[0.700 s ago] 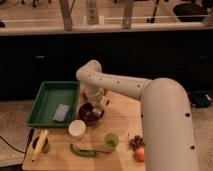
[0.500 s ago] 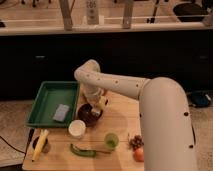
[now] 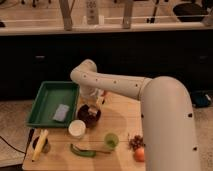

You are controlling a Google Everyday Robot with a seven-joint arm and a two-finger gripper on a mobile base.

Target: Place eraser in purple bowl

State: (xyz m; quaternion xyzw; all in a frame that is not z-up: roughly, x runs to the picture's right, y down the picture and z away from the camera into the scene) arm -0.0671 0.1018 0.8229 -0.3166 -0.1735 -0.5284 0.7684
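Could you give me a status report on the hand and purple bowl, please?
Hand just above purple bowl, right of green tray. Eraser not visible from here. White cup close beside bowl, nearer the camera, not under the hand.

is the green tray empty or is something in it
Not empty: a pale flat block lies inside the green tray. The end effector hangs just over the purple bowl, right beside the tray.

I see the small, round, shallow dark purple-maroon bowl [image 3: 90, 117] upright on the wooden table [image 3: 122, 122], just right of the green tray [image 3: 36, 107] and behind the white cup [image 3: 77, 128], the gripper [image 3: 93, 104] right above it; the eraser I cannot make out.
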